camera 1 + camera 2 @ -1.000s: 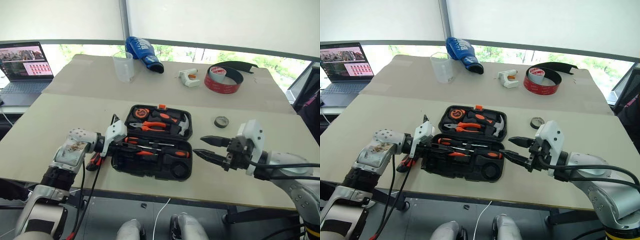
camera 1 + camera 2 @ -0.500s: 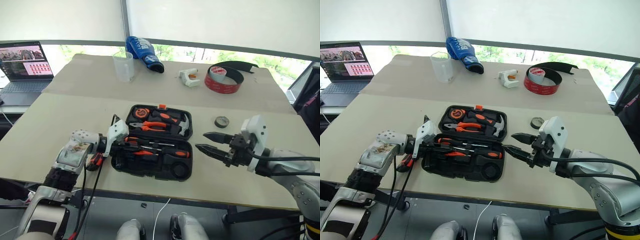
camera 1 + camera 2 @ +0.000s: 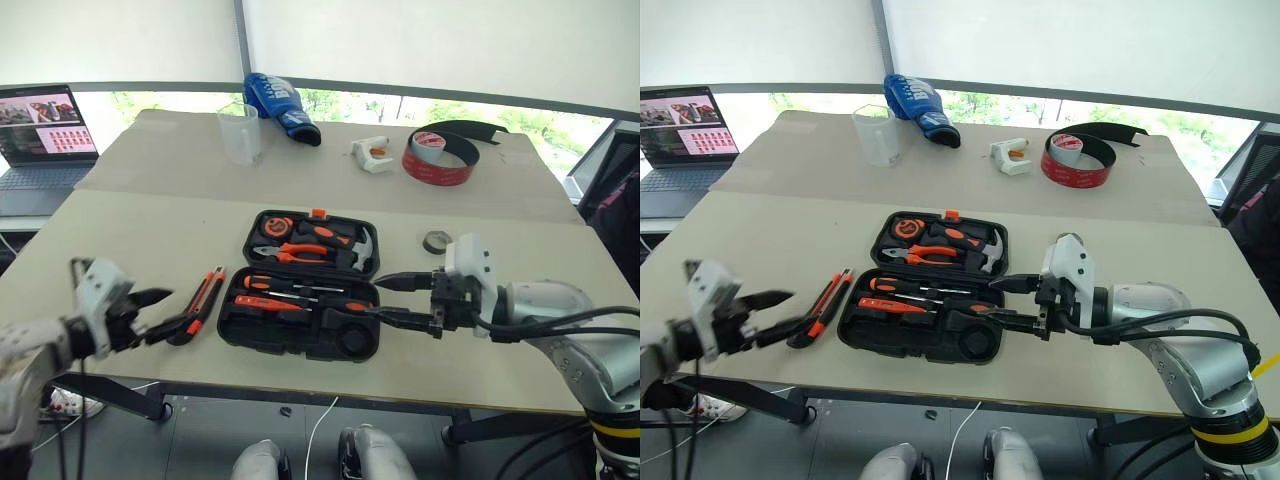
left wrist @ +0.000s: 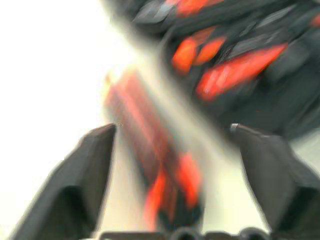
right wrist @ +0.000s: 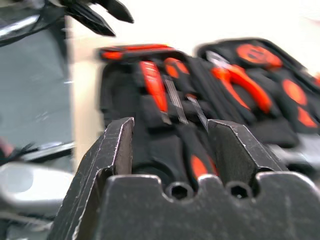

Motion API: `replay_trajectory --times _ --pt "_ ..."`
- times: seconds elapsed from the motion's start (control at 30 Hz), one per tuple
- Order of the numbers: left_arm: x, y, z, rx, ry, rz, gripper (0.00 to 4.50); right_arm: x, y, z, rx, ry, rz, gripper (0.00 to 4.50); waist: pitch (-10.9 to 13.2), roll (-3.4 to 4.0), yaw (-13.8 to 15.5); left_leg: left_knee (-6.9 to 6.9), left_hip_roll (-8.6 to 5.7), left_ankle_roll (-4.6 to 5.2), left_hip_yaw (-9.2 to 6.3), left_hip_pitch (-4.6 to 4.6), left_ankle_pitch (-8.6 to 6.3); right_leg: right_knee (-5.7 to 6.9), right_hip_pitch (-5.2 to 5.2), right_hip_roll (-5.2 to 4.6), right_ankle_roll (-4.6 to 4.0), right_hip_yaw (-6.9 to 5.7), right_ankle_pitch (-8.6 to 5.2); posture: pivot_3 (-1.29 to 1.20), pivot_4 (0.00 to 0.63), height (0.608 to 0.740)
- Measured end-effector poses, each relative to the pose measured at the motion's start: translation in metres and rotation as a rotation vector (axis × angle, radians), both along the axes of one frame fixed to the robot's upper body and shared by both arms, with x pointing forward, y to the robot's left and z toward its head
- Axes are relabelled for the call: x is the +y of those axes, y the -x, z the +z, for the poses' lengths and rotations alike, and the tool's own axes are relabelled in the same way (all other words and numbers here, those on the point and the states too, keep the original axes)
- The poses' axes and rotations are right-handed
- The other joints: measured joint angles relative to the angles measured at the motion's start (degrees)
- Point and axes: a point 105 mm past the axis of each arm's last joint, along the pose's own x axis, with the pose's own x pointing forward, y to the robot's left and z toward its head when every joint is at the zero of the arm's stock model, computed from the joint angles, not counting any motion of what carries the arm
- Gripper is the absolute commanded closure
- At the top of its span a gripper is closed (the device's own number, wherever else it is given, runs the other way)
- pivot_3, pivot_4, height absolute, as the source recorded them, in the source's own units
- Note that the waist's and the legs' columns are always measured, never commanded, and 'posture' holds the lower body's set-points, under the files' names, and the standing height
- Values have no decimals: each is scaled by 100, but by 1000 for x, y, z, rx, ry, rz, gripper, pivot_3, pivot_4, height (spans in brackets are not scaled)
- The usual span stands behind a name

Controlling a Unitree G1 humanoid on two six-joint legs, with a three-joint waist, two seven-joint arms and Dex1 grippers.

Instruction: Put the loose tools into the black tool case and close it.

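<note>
Tool case [image 3: 305, 300] open; utility knife [image 3: 203, 300] beside it.

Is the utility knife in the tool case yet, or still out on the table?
Out. The utility knife lies on the table just beside the open tool case, outside its rim, with the open left hand near its end.

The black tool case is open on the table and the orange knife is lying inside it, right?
Not quite. The black tool case is open on the table, but the orange knife lies outside it, on the table beside its left edge. The left eye view shows this.
</note>
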Motion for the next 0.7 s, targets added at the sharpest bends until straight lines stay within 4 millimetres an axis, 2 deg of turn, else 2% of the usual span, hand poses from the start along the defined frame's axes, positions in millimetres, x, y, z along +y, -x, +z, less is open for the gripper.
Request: replay_trajectory --times 0.1,0.2,0.3,0.4,0.47,0.63,0.7 --pt "8 18 -3 3 -36 71 0 5 -2 5 -9 -11 50 1204 0 1 103 -4 -2 0 0 0 -3 -1 -1 -17 -1 -8 0 0 150 730" --pt "-3 22 -4 -1 -43 70 0 8 -7 6 -18 -11 75 1204 0 1 155 -6 -5 1 -3 -4 -4 -1 0 -24 -11 -15 6 0 150 730" --pt "-20 11 7 -53 -48 49 0 9 -9 2 -4 -11 90 1204 0 1 187 -8 -6 1 -4 -9 -4 -2 0 -24 -40 -18 23 0 150 730" --pt "-26 -1 8 -50 -49 87 0 11 -10 1 -1 -13 92 1204 -1 4 157 -8 -6 0 -3 -9 -3 -1 -1 -19 -41 -16 23 0 150 730" --pt "-28 -5 3 -21 -46 102 0 12 -10 1 -2 -19 93 1204 -1 3 124 -8 -4 -1 -2 -10 -2 -2 -1 -9 -41 -15 23 0 150 730" --pt "-40 -14 -32 127 -13 83 0 13 -3 2 -19 -29 75 1204 0 4 115 -10 -1 -7 2 -4 0 0 -2 1 -41 -9 21 0 150 730" --pt "-41 -20 -32 127 -15 78 0 13 0 3 -16 -33 74 1204 -1 5 123 -10 -2 -8 2 -1 0 0 -1 0 -40 -9 21 0 150 730"
